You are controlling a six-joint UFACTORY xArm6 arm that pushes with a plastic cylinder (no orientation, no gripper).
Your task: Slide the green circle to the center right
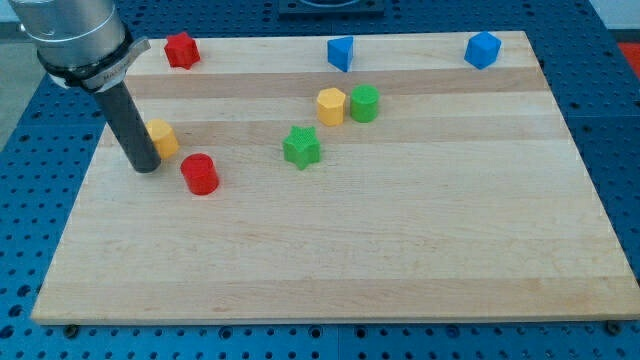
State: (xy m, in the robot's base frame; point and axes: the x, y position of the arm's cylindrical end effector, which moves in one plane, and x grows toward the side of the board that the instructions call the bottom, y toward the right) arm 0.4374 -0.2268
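Pincer state cannot be told; my tip [145, 168] beside yellow block [163, 137], yellow hexagon [331, 105] touching green circle [364, 102].

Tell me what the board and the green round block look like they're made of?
The board looks like pale wood: lengthwise grain and plank seams show, finish matt. The green circle looks like painted wood or plastic; its even, solid colour leaves that open.

On the board [400, 260], my tip [145, 167] sits well to the view's left of the green circle [364, 103], touching a yellow block [162, 137]. A yellow hexagon [331, 105] touches the circle's left; a green star [301, 147] lies lower left.
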